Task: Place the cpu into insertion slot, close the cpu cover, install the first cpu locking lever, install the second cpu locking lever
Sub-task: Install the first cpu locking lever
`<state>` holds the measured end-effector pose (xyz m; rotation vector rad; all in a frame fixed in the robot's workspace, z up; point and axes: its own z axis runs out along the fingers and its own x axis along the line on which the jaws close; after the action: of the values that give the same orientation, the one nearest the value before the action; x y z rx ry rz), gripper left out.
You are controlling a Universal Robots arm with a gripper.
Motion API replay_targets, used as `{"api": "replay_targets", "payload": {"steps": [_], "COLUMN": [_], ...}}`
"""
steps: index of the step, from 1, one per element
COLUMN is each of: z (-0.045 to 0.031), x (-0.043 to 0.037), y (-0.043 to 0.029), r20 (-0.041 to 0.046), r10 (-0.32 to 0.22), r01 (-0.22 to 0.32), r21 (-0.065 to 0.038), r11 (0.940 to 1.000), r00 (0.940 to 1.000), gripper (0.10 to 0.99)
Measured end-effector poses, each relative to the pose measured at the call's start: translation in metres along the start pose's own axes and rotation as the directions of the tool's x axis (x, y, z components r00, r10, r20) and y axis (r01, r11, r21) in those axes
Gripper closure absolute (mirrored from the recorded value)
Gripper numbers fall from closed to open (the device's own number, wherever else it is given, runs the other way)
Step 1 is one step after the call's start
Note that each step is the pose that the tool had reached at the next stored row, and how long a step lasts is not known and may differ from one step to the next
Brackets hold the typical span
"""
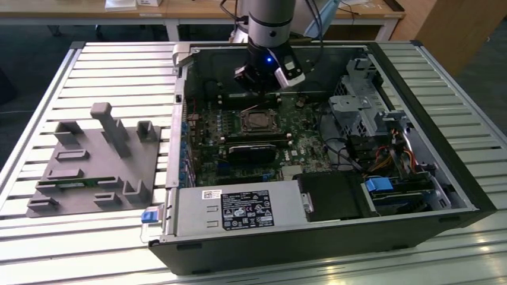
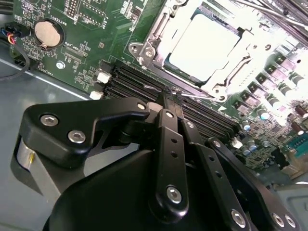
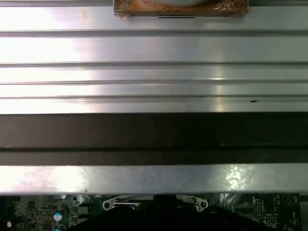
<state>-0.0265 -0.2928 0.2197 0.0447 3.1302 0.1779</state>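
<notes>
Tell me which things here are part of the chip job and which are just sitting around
Part of the job:
gripper
chip
metal cover frame
socket on the green board

Just sitting around:
grey holder block
power supply box
coin battery
drive cage

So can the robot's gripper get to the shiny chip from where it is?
Probably yes. The gripper hangs just beside the chip, which sits in its socket with the metal cover around it, nothing between them.
</notes>
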Motion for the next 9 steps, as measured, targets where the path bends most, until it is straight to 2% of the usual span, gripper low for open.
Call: {"api": "replay_targets", "payload": {"steps": [9], "z": [0.0070], "x": [-0.0031], "y": [-0.0007], "r20": [0.0000], "r10": [0.000], "r01": [0.000], "r21": [0.000], "r11": [1.0000], "r00": [1.0000], "gripper": [0.980]}}
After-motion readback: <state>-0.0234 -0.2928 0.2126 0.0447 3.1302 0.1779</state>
